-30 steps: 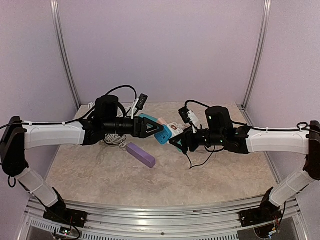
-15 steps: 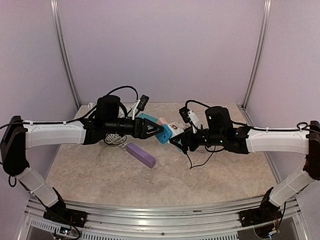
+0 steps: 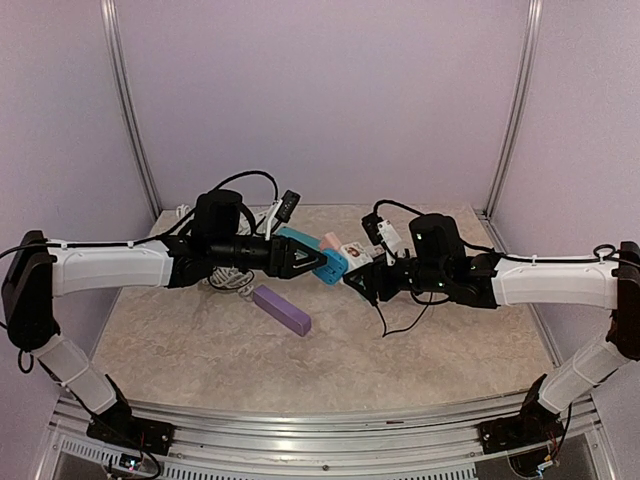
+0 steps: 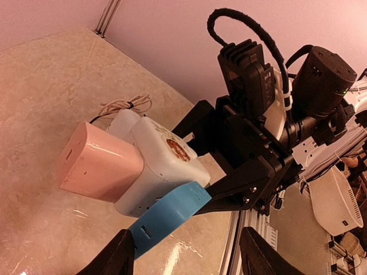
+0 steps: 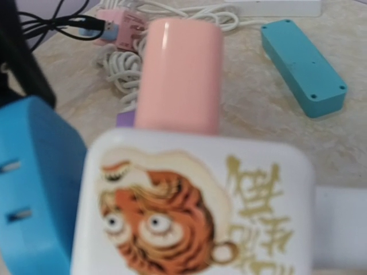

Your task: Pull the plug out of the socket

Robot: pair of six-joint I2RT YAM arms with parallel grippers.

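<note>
Left gripper (image 4: 186, 243): jaws apart, nothing held. I see the blue plug (image 4: 100, 163) just ahead of its fingertips, untouched, seated in the white socket cube (image 4: 163, 166). Beyond it, the right gripper (image 3: 358, 280) clamps that cube, raised off the table (image 4: 46, 86).

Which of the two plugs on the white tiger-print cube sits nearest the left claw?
The flat blue plastic plug, just ahead of the left gripper. The rounded pink plug juts from another face of the white tiger-print cube, farther off.
</note>
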